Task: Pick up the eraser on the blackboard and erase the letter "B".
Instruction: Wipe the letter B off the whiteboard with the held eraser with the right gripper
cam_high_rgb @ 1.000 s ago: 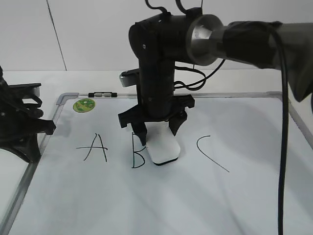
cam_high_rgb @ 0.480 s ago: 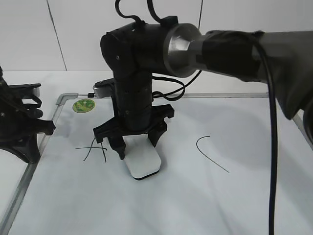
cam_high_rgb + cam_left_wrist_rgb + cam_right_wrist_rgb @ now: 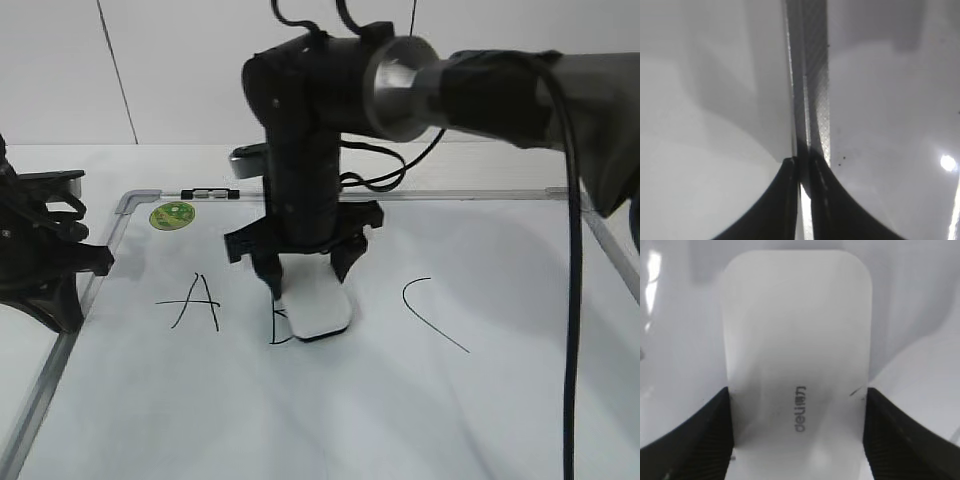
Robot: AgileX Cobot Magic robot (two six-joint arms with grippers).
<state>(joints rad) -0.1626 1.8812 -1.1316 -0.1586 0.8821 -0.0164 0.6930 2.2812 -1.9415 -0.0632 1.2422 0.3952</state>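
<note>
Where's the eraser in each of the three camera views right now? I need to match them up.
Exterior view: the eraser sits low centre on the blackboard, under the right gripper, covering most of the letter "B".
Left wrist view: not in it; only the left gripper and a frame edge show.
Right wrist view: the eraser fills the centre, clamped between the fingers.
Shared landmark: the right gripper's black fingers flank the eraser in the exterior and right wrist views.

Right arm (image 3: 310, 130) is chunky matte black with a silver collar, looping black cables, ribbed black finger pads (image 3: 900, 440).
</note>
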